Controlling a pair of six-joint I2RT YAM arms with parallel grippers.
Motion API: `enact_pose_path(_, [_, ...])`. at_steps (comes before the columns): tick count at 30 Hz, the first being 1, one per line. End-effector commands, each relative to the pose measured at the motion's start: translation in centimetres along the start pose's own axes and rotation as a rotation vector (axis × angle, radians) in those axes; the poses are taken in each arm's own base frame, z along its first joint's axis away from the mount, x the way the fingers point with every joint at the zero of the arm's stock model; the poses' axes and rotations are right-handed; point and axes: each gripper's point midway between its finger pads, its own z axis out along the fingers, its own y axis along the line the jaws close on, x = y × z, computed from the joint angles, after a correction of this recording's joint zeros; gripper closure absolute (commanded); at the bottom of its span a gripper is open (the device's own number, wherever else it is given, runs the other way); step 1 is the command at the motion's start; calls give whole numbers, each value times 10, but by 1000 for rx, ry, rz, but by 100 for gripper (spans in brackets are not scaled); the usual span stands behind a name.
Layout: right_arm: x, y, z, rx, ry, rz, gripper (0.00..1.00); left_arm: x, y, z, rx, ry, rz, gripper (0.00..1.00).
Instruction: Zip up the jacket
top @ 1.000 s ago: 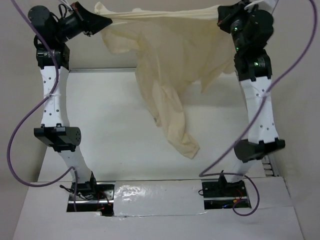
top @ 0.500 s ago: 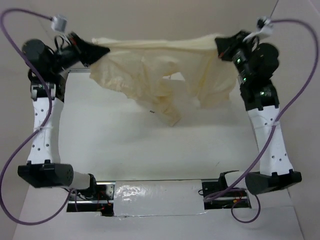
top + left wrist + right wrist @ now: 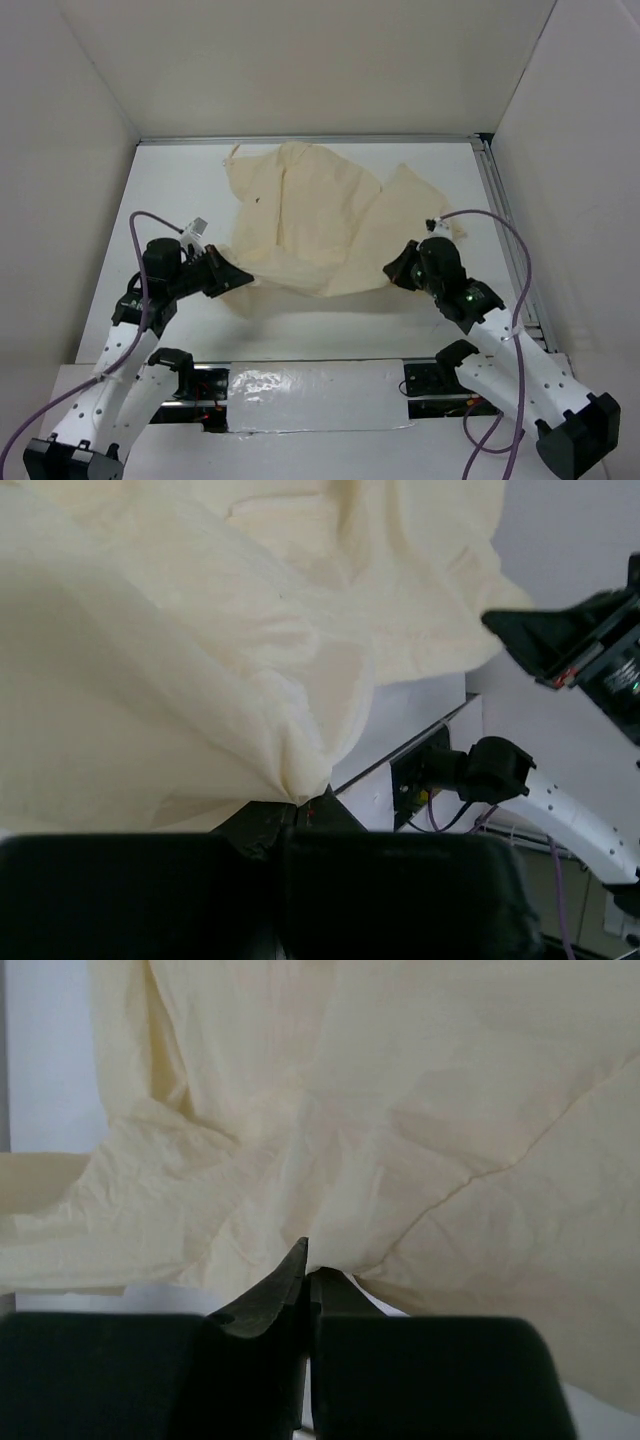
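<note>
Top external view. Item: jacket [image 3: 300, 215], pale cream-yellow, lying crumpled on the table [image 3: 180, 190] between both arms. Folds overlap and the front zipper is not discernible. A dark speck [image 3: 258, 200] near the far left is too small to identify. Left gripper [image 3: 248, 280] is clamped on the near-left edge and right gripper [image 3: 391, 268] on the near-right edge, as confirmed by both wrist views. Step judged: laying-out. Next required: cloth to be flattened, zipper ends to be found.

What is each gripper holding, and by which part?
Both hold the jacket by its near edge: left gripper at the left end, right gripper at the right end.
</note>
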Motion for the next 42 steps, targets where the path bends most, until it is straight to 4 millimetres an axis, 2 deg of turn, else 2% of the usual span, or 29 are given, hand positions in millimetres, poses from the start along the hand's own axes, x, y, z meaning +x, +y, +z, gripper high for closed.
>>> enact_pose_path(1, [62, -26, -1, 89, 157, 92, 91, 17, 24, -11, -170, -26, -208, 100])
enact_pose_path(3, [85, -34, -4, 108, 219, 102, 83, 28, 34, -19, -231, -22, -269, 100])
enact_pose_path(4, [94, -31, -8, 101, 251, 96, 77, 24, 36, -23, -262, -53, -299, 99])
enact_pose_path(6, [99, -24, -13, 75, 287, 72, 64, 22, 37, -26, -298, -65, -321, 83])
enact_pose_path(7, [103, -24, -17, 83, 314, 36, 49, 18, 34, -30, -309, -71, -317, 44])
enact_pose_path(8, [101, -24, -18, 95, 315, 17, 41, 14, 34, -32, -331, -81, -324, 20])
enact_pose_path(9, [89, -16, -20, 95, 299, 5, 19, 13, 33, -35, -370, -65, -353, 1])
enact_pose_path(11, [72, -19, -25, 155, 258, -34, 12, 7, 33, -40, -419, -78, -377, 1])
enact_pose_path(12, [51, -7, -28, 153, 215, -40, 6, 6, 34, -39, -443, -64, -386, 1])
enact_pose_path(13, [42, -7, -31, 179, 196, -53, 2, -3, 25, -43, -430, -76, -357, 1])
enact_pose_path(14, [15, 0, -34, 195, 114, -51, 0, -7, 22, -43, -433, -77, -349, 1])
enact_pose_path(16, [-7, -3, -30, 252, 45, -56, 0, -20, 11, -40, -368, -101, -258, 1])
enact_pose_path(17, [-28, -10, -24, 315, -9, -38, 0, -21, 3, -37, -326, -87, -240, 1])
enact_pose_path(19, [-46, -17, -12, 365, -42, -36, 0, -28, -9, -29, -243, -83, -159, 1])
enact_pose_path(20, [-59, -32, 0, 436, -50, -5, 0, -24, -13, -25, -217, -40, -161, 1])
enact_pose_path(22, [-64, -42, 17, 483, -37, 6, 0, -28, -21, -23, -185, -19, -116, 1])
enact_pose_path(23, [-79, -71, 29, 583, -34, 64, 0, -29, -19, -22, -200, -7, -114, 1])
enact_pose_path(25, [-83, -92, 42, 649, -8, 87, 0, -44, -18, -28, -260, -58, -101, 1])
enact_pose_path(26, [-85, -113, 53, 713, 18, 111, 0, -45, -15, -34, -305, -72, -111, 1])
enact_pose_path(27, [-83, -123, 58, 748, 38, 122, 0, -60, -19, -41, -327, -137, -77, 1])
enact_pose_path(28, [-92, -128, 62, 772, 24, 124, 0, -65, -23, -45, -319, -164, -55, 1])
enact_pose_path(30, [-84, -159, 77, 862, 78, 150, 0, -76, -42, -50, -257, -195, -1, 1])
enact_pose_path(33, [-78, -183, 97, 902, 140, 183, 4, -84, -61, -43, -163, -186, 71, 1])
enact_pose_path(35, [-69, -184, 107, 863, 180, 207, 28, -75, -65, -26, -94, -88, 89, 1])
enact_pose_path(37, [-72, -177, 113, 792, 170, 205, 51, -65, -71, -7, 4, 10, 81, 1])
enact_pose_path(38, [-84, -166, 117, 723, 149, 173, 59, -43, -57, 15, 36, 112, 50, 1])
enact_pose_path(40, [-103, -148, 118, 644, 130, 136, 69, -23, -45, 31, 79, 201, 15, 1])
enact_pose_path(41, [-127, -127, 115, 579, 89, 87, 78, -18, -40, 45, 128, 242, 14, 1])
enact_pose_path(42, [-139, -115, 112, 548, 65, 73, 90, -6, -35, 51, 161, 291, -4, 1])
